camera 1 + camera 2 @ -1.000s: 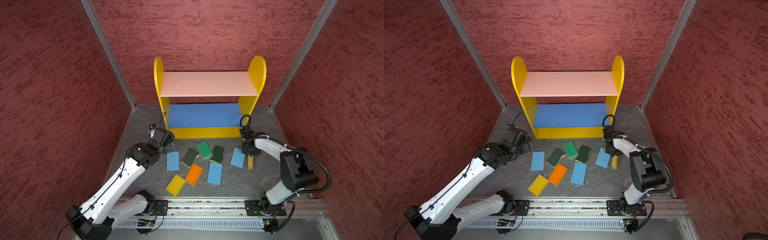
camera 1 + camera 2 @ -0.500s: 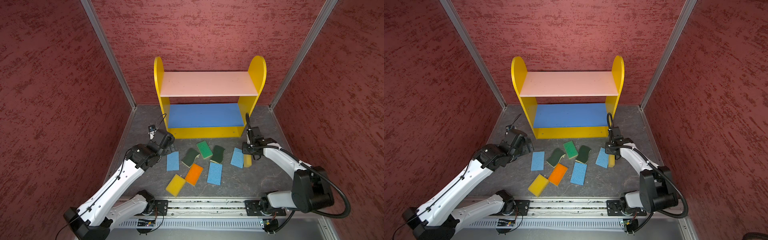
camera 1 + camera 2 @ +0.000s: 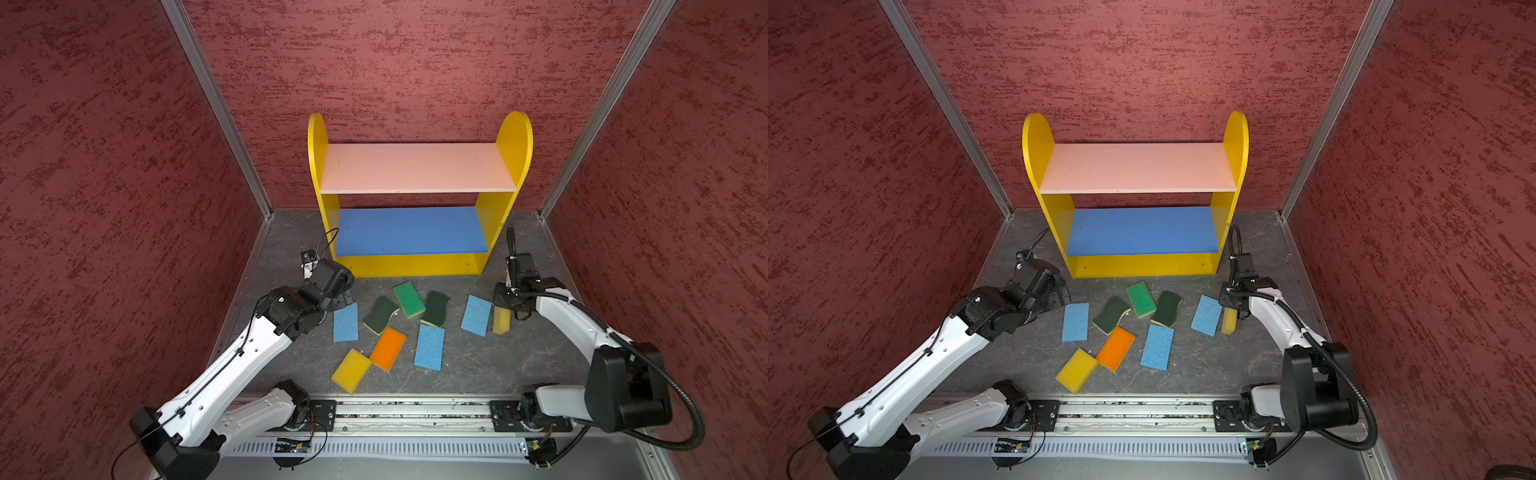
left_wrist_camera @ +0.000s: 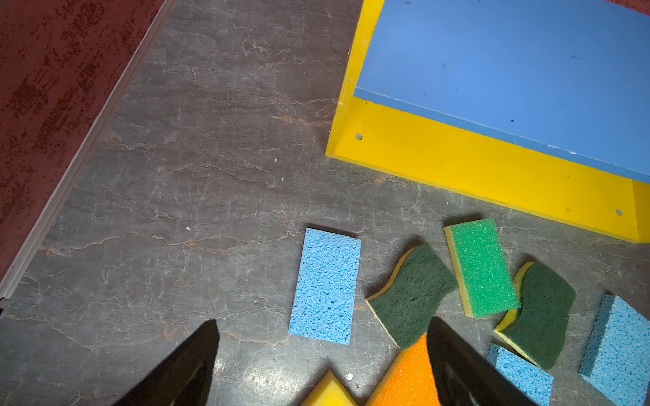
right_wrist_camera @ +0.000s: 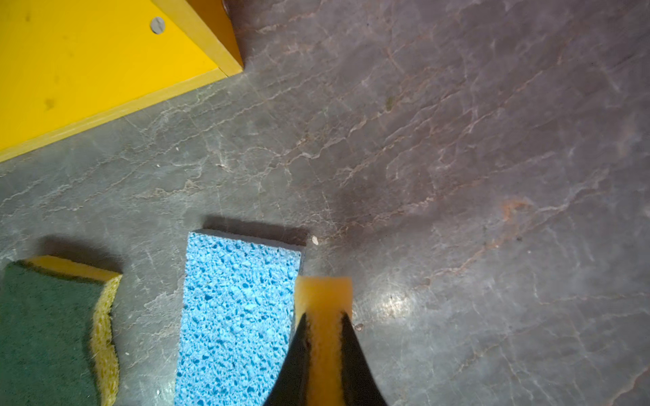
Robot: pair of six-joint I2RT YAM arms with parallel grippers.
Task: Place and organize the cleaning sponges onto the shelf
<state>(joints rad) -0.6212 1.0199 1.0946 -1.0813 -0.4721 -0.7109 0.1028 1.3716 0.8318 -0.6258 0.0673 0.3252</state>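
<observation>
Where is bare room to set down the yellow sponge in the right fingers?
The pink upper board and the blue middle board are both bare. The floor between the yellow sponge and the right wall is bare too. Crowded: the sponges before the shelf base.

The yellow-sided board shelf [image 3: 409, 264] stands at the back of the grey tabletop [image 3: 490, 365]. Before it the foam cleaning sponges [image 3: 409, 299] lie scattered; rightmost, a yellow foam block [image 3: 501, 321], just beside a light blue foam block [image 3: 476, 314].

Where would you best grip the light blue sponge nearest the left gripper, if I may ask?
Probably across its long edges at mid-length, from straight above: the light blue sponge lies flat, long sides exposed, and the left gripper is open.
</observation>
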